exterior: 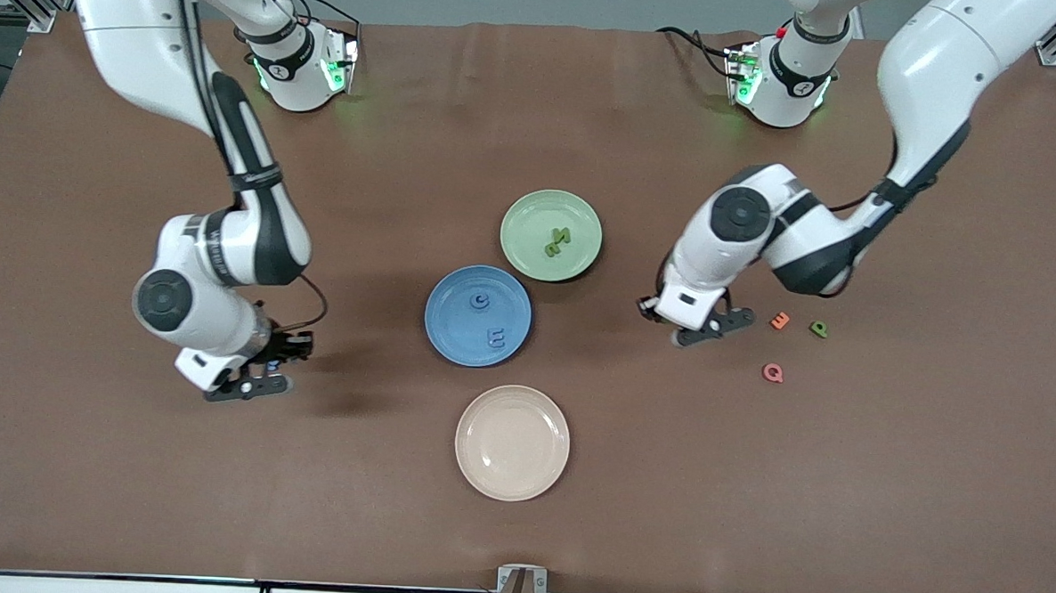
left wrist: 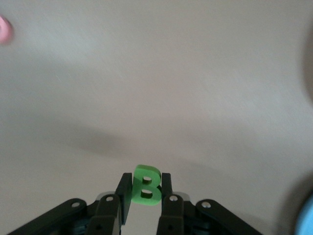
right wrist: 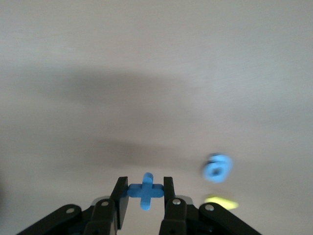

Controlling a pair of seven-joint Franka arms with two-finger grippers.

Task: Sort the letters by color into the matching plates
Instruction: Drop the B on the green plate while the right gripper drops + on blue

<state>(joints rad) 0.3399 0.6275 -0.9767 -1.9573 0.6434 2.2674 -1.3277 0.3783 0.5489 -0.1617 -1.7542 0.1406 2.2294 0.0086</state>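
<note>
Covering the scene, the brown table held three plates in its middle. The green plate lay nearest the bases with two green letters in it. The blue plate, touching it and nearer the camera, carried a blue C and a blue E. The cream plate sat nearest the camera, apart from the blue one.

Left gripper hung over bare table toward the left arm's end, pinching a green B between its fingers. Right gripper hung over the table toward the right arm's end, clamped on a blue plus.

Near the left gripper lay an orange letter, a green P beside it, and a pink Q nearer the camera. In the right wrist view a blue round piece and a yellow piece lay close together on the table.
</note>
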